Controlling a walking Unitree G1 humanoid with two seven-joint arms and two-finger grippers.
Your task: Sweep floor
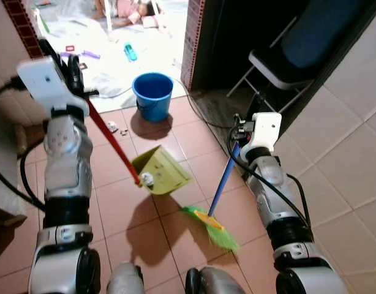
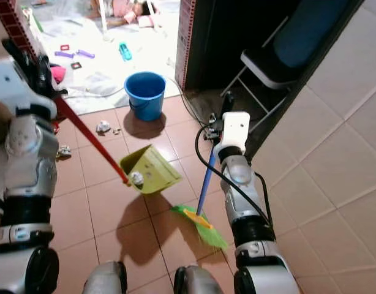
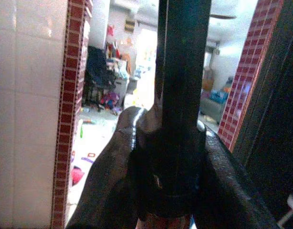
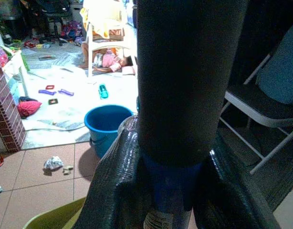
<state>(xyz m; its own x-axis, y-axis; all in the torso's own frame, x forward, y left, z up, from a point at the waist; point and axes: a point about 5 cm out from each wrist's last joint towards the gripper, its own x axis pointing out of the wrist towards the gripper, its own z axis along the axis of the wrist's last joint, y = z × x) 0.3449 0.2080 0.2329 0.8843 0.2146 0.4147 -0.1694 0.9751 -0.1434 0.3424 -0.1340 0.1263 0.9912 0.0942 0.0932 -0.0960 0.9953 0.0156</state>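
Square terracotta floor tiles with pale grout lines cover the middle of the head views; glossy cream wall tiles rise along the right edge, and a dark doorway with a folding chair sits at upper right. Beyond a red-brick-patterned pillar, the upper left opens onto a bright room strewn with toys, where a person lies on the floor.

A round blue plastic bucket stands at upper centre on the tiles. Crumpled paper scraps lie left of it.

The left gripper, at upper left, is clenched round the thin red handle of a lime-green plastic dustpan. The handle slants down to the pan at frame centre, which is wedge-shaped and hangs tilted, casting a shadow on the tiles below.

The right gripper, right of centre, grasps the smooth blue shaft of the broom. In the right wrist view both fingers press against the shaft. The broom's green bristles, splayed under an orange-yellow band, hang just above the floor at lower centre, just below and right of the dustpan.
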